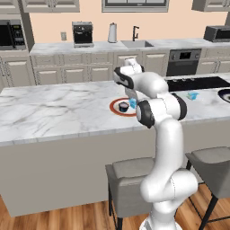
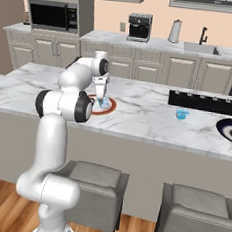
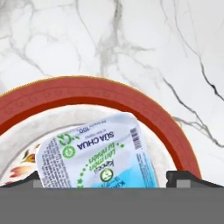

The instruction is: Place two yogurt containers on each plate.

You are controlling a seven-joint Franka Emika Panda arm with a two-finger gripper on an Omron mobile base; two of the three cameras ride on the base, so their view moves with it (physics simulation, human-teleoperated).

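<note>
The red-orange rimmed plate (image 1: 114, 108) (image 2: 111, 106) (image 3: 87, 92) lies on the marble island. On it stand a dark navy yogurt cup (image 1: 123, 107) and a light blue yogurt cup (image 1: 133, 103) (image 3: 94, 155) with a printed lid. My gripper (image 1: 131, 99) (image 2: 100, 99) (image 3: 109, 181) hangs right over the light blue cup, open, its fingertips (image 3: 183, 178) spread to either side of the cup. Another light blue yogurt cup (image 1: 193, 95) (image 2: 182, 114) sits alone farther right on the island. The dark navy plate (image 1: 224, 95) (image 2: 231, 130) lies at the far right edge.
A black cooktop (image 1: 197, 83) (image 2: 204, 102) is set into the island behind the lone cup. Two grey stools (image 1: 130, 179) (image 2: 199, 206) stand below the island's front edge. Cabinets, a sink and a coffee machine (image 1: 82, 33) line the back wall.
</note>
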